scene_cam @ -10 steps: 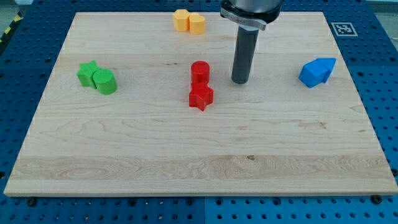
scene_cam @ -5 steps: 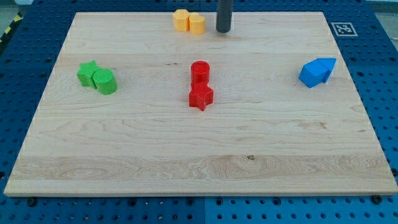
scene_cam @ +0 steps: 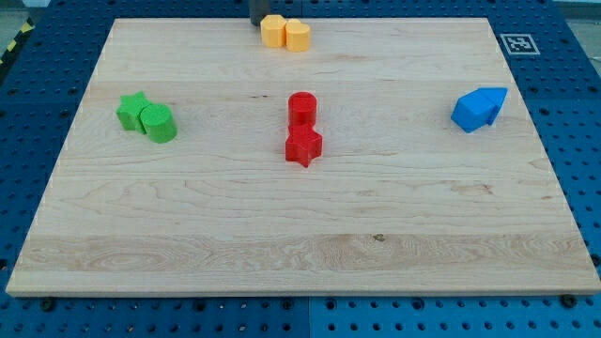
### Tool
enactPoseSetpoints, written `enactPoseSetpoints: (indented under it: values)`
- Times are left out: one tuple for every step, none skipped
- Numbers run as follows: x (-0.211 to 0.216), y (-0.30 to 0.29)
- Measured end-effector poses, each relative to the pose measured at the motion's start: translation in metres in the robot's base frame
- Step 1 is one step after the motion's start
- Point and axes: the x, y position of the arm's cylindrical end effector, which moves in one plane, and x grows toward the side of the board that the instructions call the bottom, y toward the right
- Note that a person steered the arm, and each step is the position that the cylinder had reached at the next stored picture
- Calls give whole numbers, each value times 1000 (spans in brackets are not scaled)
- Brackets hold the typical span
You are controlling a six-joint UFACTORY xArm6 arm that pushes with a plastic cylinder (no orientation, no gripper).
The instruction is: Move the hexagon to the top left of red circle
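The red circle [scene_cam: 301,107] stands near the board's middle, with a red star [scene_cam: 303,146] touching it just below. Two yellow blocks sit together at the view's top edge. The left one looks like the hexagon [scene_cam: 298,35]. The right yellow block has a rounder shape that I cannot make out. Only the lowest bit of my dark rod shows at the view's top. My tip [scene_cam: 255,23] is just up and left of the left yellow block, close to it or touching it.
A green star [scene_cam: 132,109] and a green cylinder [scene_cam: 159,123] sit together at the view's left. Two blue blocks [scene_cam: 477,108] sit together at the view's right. The wooden board [scene_cam: 300,235] lies on a blue pegboard table.
My rod has moved from right of the red circle up to the top edge, then left past the yellow pair. No block has visibly moved.
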Motion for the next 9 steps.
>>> enactPoseSetpoints:
  values:
    - [0, 12]
    - [12, 19]
    - [36, 19]
    - [60, 18]
    - [81, 20]
    - [102, 22]
    - [115, 6]
    - [155, -2]
    - [193, 22]
